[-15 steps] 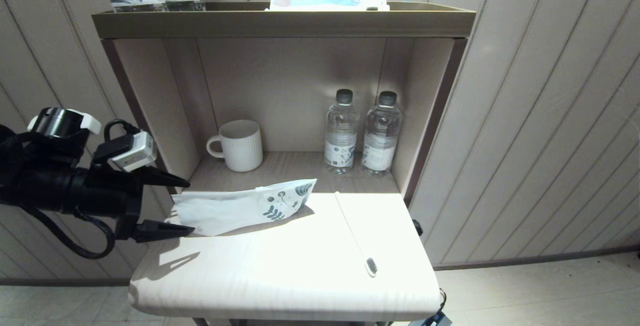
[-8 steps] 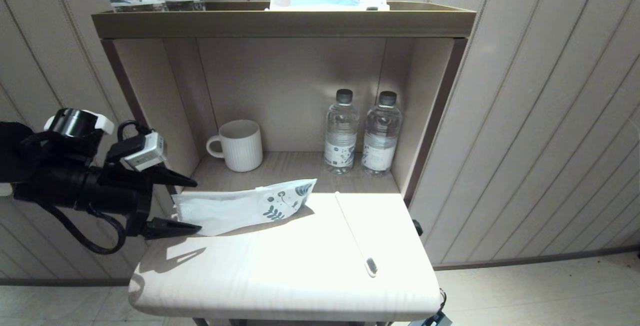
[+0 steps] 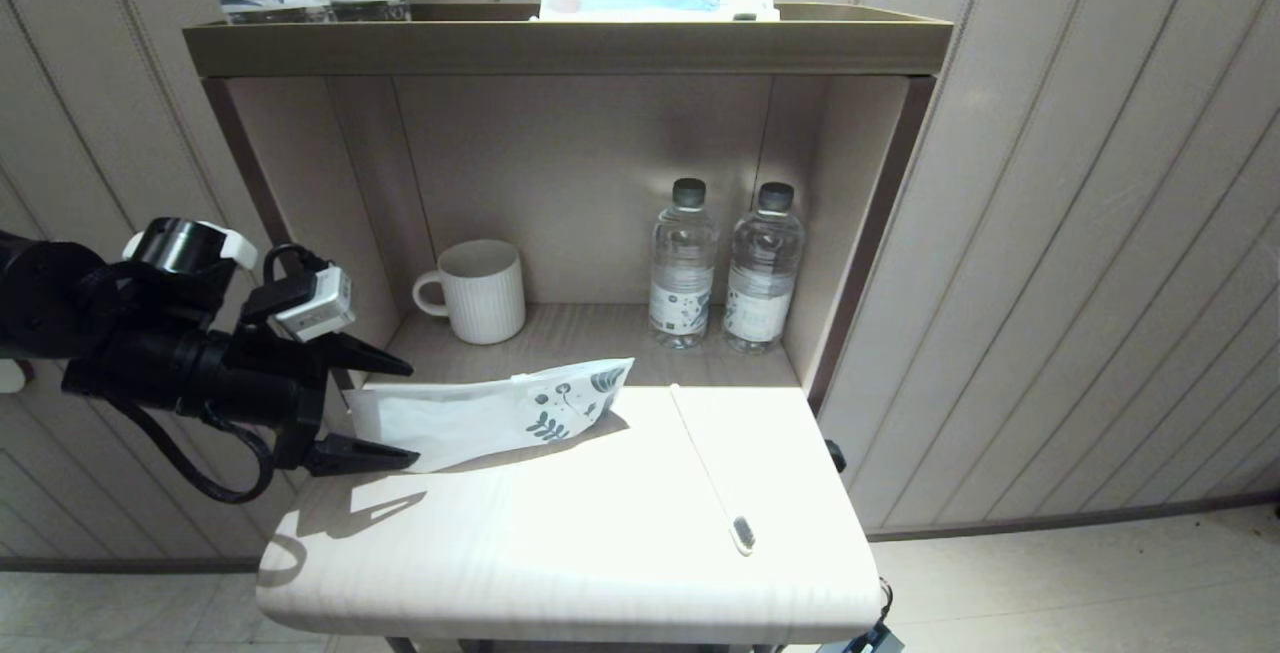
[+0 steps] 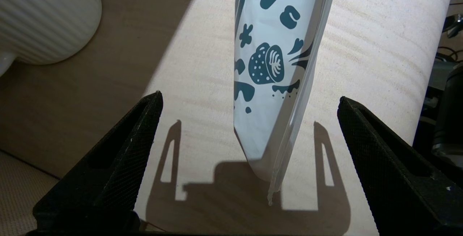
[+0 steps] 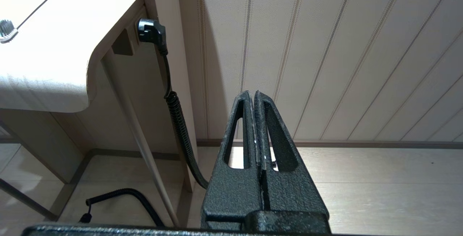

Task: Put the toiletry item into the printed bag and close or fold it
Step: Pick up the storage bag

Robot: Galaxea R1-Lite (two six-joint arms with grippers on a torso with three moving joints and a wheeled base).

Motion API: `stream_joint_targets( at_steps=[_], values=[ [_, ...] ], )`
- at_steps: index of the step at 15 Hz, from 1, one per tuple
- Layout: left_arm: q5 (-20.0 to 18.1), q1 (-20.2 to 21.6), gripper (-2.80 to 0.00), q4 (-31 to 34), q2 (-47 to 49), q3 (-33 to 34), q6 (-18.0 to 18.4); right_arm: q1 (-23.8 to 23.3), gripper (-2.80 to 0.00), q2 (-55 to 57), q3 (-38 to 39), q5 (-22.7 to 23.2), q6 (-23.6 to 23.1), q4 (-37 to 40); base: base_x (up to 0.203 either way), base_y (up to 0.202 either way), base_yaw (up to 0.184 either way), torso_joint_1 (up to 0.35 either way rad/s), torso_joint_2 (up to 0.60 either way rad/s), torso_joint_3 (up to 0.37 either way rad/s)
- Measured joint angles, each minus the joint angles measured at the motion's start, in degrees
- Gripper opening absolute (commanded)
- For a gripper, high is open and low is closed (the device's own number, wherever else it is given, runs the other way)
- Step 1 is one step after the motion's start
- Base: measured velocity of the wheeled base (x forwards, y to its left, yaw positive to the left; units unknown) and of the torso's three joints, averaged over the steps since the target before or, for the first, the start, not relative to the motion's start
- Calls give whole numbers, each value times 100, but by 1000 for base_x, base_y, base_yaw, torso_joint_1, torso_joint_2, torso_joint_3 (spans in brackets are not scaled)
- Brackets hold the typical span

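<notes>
The left gripper (image 3: 395,411) sits at the left edge of the table (image 3: 560,573), slanting down, its fingers (image 4: 119,163) spread wide on either side of the plain end of the bag (image 3: 480,416). In the left wrist view that end lies between the two fingertips, touching neither; their shadows fall on the tabletop beside it. The bag lies flat across the back left of the table, with its leaf-printed end pointing towards the middle. The toothbrush (image 3: 708,470) lies on the table to the right of the bag, well apart from it, slanted, with its dark bristled head (image 3: 742,532) nearest the front edge. In the alcove behind stand a ribbed white mug (image 3: 478,290) and two water bottles (image 3: 725,268). The right gripper (image 5: 256,127) hangs low beside the table's right side, over the floor, with its fingers pressed together on nothing; a coiled black cable (image 5: 179,120) runs down the wall near it.
</notes>
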Motion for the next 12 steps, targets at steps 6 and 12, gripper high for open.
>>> stream_joint_targets(
  at_steps=[6,12],
  values=[
    [5,0,0,-33,-16,83,11,0,-280,0,0,1,0,0,0,0,0,0,0,0],
    [16,-2,0,-46,-60,168,48,0,-280,0,0,1,0,0,0,0,0,0,0,0]
  ],
)
